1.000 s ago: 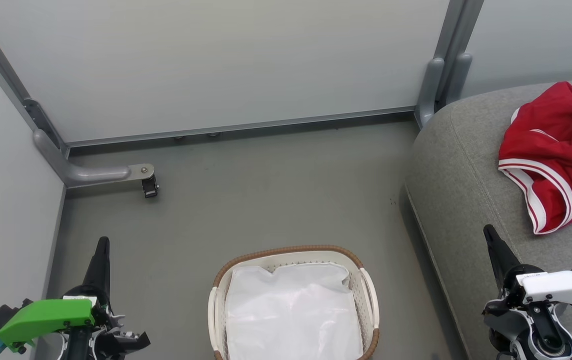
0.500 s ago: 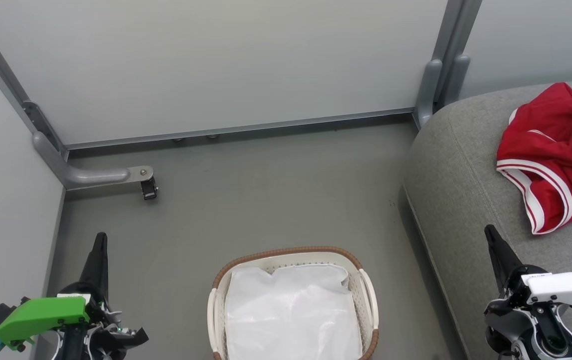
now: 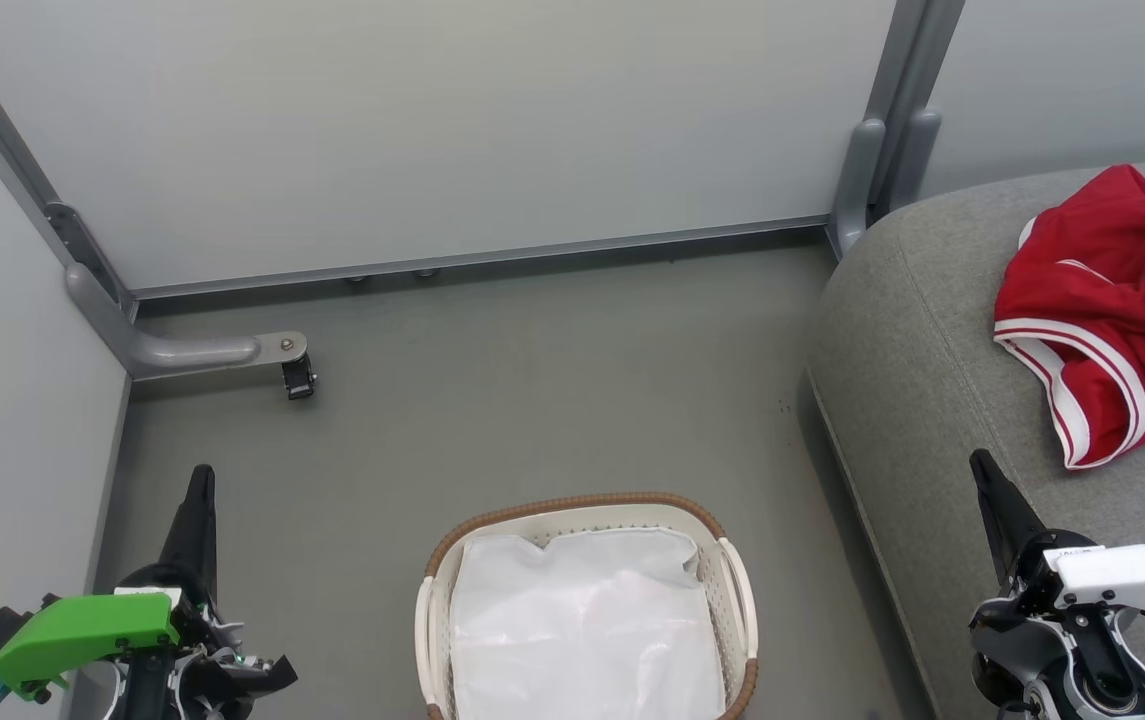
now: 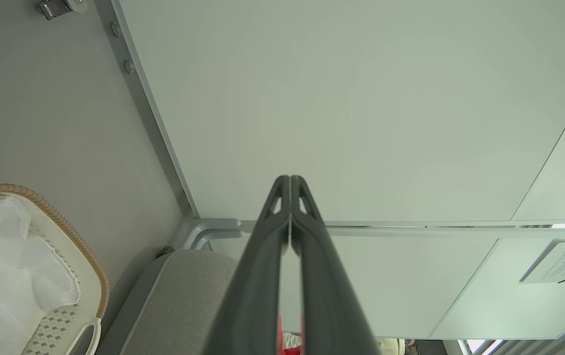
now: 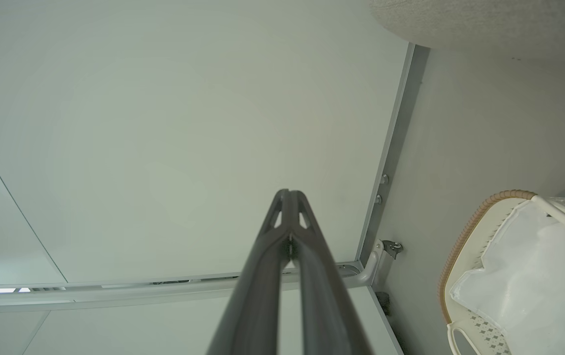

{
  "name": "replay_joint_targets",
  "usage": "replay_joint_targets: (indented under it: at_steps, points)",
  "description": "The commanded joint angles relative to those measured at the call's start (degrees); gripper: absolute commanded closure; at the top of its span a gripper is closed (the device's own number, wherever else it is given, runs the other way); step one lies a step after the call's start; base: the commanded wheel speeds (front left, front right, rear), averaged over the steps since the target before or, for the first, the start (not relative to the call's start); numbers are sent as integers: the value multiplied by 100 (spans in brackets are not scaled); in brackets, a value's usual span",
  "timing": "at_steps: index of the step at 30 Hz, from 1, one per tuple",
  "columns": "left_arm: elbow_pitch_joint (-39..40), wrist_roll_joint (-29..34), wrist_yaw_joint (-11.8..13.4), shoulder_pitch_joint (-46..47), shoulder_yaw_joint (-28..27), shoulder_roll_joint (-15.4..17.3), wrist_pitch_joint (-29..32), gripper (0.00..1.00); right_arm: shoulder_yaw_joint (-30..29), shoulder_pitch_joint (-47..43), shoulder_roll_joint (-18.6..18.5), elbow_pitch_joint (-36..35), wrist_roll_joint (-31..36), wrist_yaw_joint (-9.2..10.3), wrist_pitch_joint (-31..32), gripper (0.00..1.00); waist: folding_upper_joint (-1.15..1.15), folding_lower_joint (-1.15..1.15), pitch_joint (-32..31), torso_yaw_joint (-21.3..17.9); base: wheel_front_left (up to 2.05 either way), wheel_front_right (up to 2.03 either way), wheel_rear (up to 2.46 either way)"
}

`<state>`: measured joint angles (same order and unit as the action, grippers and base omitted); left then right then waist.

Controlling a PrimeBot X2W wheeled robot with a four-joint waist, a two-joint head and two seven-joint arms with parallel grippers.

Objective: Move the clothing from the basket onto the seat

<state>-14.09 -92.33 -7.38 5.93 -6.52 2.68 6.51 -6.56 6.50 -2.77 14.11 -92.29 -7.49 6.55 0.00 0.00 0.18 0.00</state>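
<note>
The red clothing [image 3: 1107, 310] with striped trim and black lettering lies crumpled on the grey seat [image 3: 922, 370] at the right. On the floor at bottom centre, the white basket [image 3: 738, 590] with its brown rim holds just a white liner [image 3: 582, 630]. My left gripper [image 3: 199, 478] stands shut at the lower left, left of the basket, holding nothing. At the lower right my right gripper [image 3: 979, 462] is shut and empty, over the seat's front edge. Both wrist views show closed fingers [image 4: 289, 183] [image 5: 289, 196], the basket [image 4: 92, 268] [image 5: 465, 231] and the seat [image 4: 183, 291] [image 5: 484, 19].
Pale partition walls [image 3: 432, 130] close the space at the back and left. A grey bracket with a small castor [image 3: 298, 374] juts onto the floor at the left. Open grey floor [image 3: 552, 390] lies between the basket and the wall.
The head camera shifted slightly a second ago, nudging the whole picture. Neither gripper nor the clothing has visibly moved since.
</note>
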Motion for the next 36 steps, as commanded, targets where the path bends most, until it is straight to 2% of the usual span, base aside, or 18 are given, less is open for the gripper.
replay_joint_targets:
  at_steps: [1,36]
  points:
    - [11,-20,-28,56,-13,37,22,100,-11,-61,-16,-19,-21,0,19,100,0,0,0,0,0,0,0]
    - [12,-20,-29,56,-12,37,22,100,-10,-61,-16,-19,-22,0,17,100,0,0,0,0,0,0,0]
